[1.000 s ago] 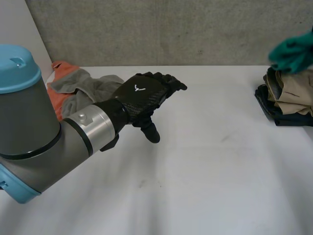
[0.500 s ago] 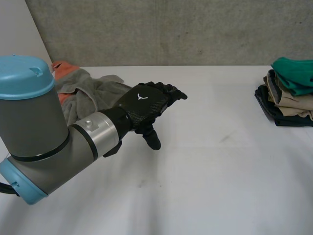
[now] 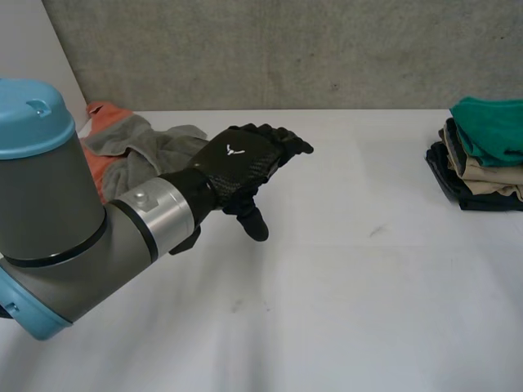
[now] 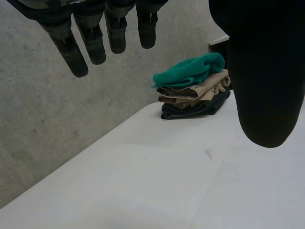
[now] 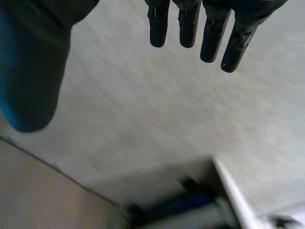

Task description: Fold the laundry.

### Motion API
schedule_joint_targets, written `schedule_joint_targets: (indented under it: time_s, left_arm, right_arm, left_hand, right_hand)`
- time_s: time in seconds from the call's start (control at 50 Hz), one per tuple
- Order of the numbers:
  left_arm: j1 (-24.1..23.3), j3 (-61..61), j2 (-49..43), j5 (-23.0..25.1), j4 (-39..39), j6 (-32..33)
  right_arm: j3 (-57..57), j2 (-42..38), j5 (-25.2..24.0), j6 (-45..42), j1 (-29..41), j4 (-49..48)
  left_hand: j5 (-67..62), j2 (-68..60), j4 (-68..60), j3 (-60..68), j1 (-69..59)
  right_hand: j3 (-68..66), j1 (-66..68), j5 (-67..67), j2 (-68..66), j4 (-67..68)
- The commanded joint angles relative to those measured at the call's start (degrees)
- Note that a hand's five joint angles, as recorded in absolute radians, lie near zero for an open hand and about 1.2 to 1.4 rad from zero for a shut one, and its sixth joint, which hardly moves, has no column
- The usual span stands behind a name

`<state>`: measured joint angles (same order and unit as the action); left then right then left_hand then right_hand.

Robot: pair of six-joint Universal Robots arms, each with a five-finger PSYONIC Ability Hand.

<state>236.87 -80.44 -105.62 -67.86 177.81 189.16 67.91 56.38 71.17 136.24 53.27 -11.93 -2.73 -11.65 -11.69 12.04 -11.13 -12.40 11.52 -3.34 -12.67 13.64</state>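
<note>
The unfolded laundry is a loose heap point(image 3: 139, 155) at the far left of the counter point(image 3: 368, 286). It is made of a grey cloth point(image 3: 176, 143), crumpled and spread out, with an orange cloth point(image 3: 102, 114) showing behind and beside it. The near part of the heap is hidden behind the left arm point(image 3: 65, 220).

Well apart from it, at the far right edge of the counter, sits a folded stack point(image 3: 482, 167). It has a green piece point(image 3: 490, 122) on top, a tan piece point(image 3: 490, 171) under it and a dark piece point(image 3: 458, 192) at the bottom, lying flat on the counter. The layers do not line up neatly, and the green one bulges over the others.

The left hand point(image 3: 241, 163) is held just beside the heap, on the side towards the stack, over bare counter. Its back faces up and it points across the counter. In the left wrist view its fingers point(image 4: 94, 45) are straight and slightly apart, and the thumb point(image 4: 264, 86) is set well away from them. Nothing is between them, so the hand is wide open and holds no cloth. The stack sits beyond the fingertips, against the grey wall point(image 3: 286, 49).

The right hand point(image 5: 209, 38) shows in its own wrist view. Its fingers are straight, its thumb is wide of them and it holds nothing. Behind it is a blurred grey surface, and I cannot tell where the hand is over the counter.

Between heap and stack the counter is bare white, with a few faint marks.
</note>
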Motion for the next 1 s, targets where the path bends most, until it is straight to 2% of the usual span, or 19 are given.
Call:
schedule_joint_targets:
  time_s: [0.02, 0.04, 0.1, 0.14, 0.18, 0.28, 0.36, 0.42, 0.44, 0.54, 0.66, 0.72, 0.74, 0.8, 0.86, 0.92, 0.98, 1.0]
  left_arm:
    - [1.0, 0.7, 0.1, -1.0, 1.2, 0.1]
    - [1.5, 0.8, 0.2, -1.7, 1.8, 0.2]
    - [5.3, 1.7, 0.2, -8.1, 6.8, 0.0]
    - [9.2, 2.1, -0.5, -13.2, 10.6, -0.1]
    - [11.3, 2.4, -1.0, -15.5, 12.5, 0.1]
    - [17.0, 5.5, -8.2, -15.8, 15.3, 1.9]
    - [24.0, 9.7, -17.9, -14.3, 14.4, 7.7]
    - [25.7, 10.6, -21.7, -12.8, 14.1, 11.6]
    - [26.5, 11.0, -24.0, -11.0, 14.2, 14.0]
    - [27.4, 13.2, -29.7, -4.5, 15.2, 18.1]
    - [27.3, 16.4, -35.8, -2.9, 17.8, 18.0]
    - [26.8, 17.4, -37.7, -3.2, 20.1, 18.1]
    - [26.5, 17.2, -37.6, -3.9, 21.5, 17.9]
    - [25.5, 16.4, -36.0, -5.5, 23.5, 17.5]
    - [23.7, 11.8, -29.6, -7.1, 25.1, 15.6]
    - [20.4, 3.5, -18.0, -7.0, 27.1, 7.8]
    - [16.7, -0.6, -12.5, -6.9, 27.3, 2.1]
    - [13.2, -3.1, -9.3, -6.7, 27.2, -2.0]
  right_arm:
    - [-0.3, 5.9, 6.4, 9.0, 5.9, -8.5]
    - [2.4, 10.4, 5.9, 15.6, 8.7, -11.0]
    - [9.2, 17.5, 3.4, 28.1, 14.8, -15.7]
    - [12.9, 20.2, 1.0, 32.8, 18.1, -18.5]
    - [19.1, 24.4, -2.8, 37.0, 23.1, -22.2]
    - [31.2, 28.6, -8.0, 35.8, 31.6, -26.8]
    - [37.5, 28.0, -8.2, 29.6, 38.8, -26.7]
    - [40.9, 25.9, -8.0, 25.2, 42.4, -25.7]
    - [41.7, 25.1, -7.9, 24.3, 42.8, -25.5]
    - [44.1, 21.8, -6.2, 21.4, 43.1, -24.0]
    - [44.3, 20.3, -5.2, 21.3, 43.0, -22.5]
    - [44.3, 20.3, -5.1, 21.1, 43.0, -22.1]
    - [44.4, 20.3, -5.0, 21.1, 43.0, -21.9]
    - [44.5, 20.3, -4.6, 21.2, 43.0, -21.9]
    - [44.5, 20.4, -4.2, 21.2, 43.0, -21.9]
    - [44.5, 20.4, -3.8, 21.2, 43.0, -21.9]
    - [44.5, 20.4, -3.3, 21.2, 43.0, -21.9]
    - [44.5, 20.4, -3.2, 21.2, 43.0, -21.9]
  left_hand:
    - [0.2, -0.9, -0.9, 0.5, -1.4]
    - [0.0, -1.1, -1.0, 0.7, -1.6]
    - [0.5, -0.6, -0.5, 0.2, -1.1]
    - [1.0, -0.1, 0.0, -0.3, -0.6]
    - [1.3, 0.3, 0.3, -0.7, -0.3]
    - [1.5, 0.4, 0.5, -0.8, -0.1]
    - [1.7, 0.6, 0.6, -1.0, 0.1]
    - [1.7, 0.6, 0.6, -1.0, 0.1]
    - [1.7, 0.6, 0.6, -1.0, 0.1]
    - [0.5, -0.6, -0.5, 0.2, -1.1]
    - [-10.4, -11.5, -11.4, 11.1, -12.0]
    - [-45.1, -46.2, -46.2, 45.8, -46.7]
    - [-67.1, -68.1, -68.1, 67.7, -68.6]
    - [-67.3, -68.4, -68.3, 68.0, -68.9]
    - [-67.3, -68.4, -68.3, 68.0, -68.9]
    - [-67.3, -68.4, -68.3, 68.0, -68.9]
    - [-67.3, -68.4, -68.3, 68.0, -68.9]
    - [-67.3, -68.4, -68.3, 68.0, -68.9]
  right_hand:
    - [2.4, -1.5, 3.3, 2.7, -3.6]
    - [2.4, -1.5, 3.3, 2.7, -3.6]
    - [2.4, -1.5, 3.3, 2.7, -3.6]
    - [2.4, -1.5, 3.3, 2.7, -3.6]
    - [2.4, -1.5, 3.3, 2.7, -3.6]
    - [2.4, -1.5, 3.3, 2.7, -3.6]
    - [2.4, -1.5, 3.3, 2.7, -3.6]
    - [2.4, -1.5, 3.3, 2.7, -3.6]
    - [2.4, -1.5, 3.3, 2.7, -3.6]
    - [2.4, -1.5, 3.3, 2.7, -3.6]
    - [2.4, -1.5, 3.3, 2.7, -3.6]
    - [2.4, -1.5, 3.3, 2.7, -3.6]
    - [2.4, -1.5, 3.3, 2.7, -3.6]
    - [2.4, -1.5, 3.3, 2.7, -3.6]
    - [2.4, -1.5, 3.3, 2.7, -3.6]
    - [2.4, -1.5, 3.3, 2.7, -3.6]
    - [2.4, -1.5, 3.3, 2.7, -3.6]
    - [2.4, -1.5, 3.3, 2.7, -3.6]
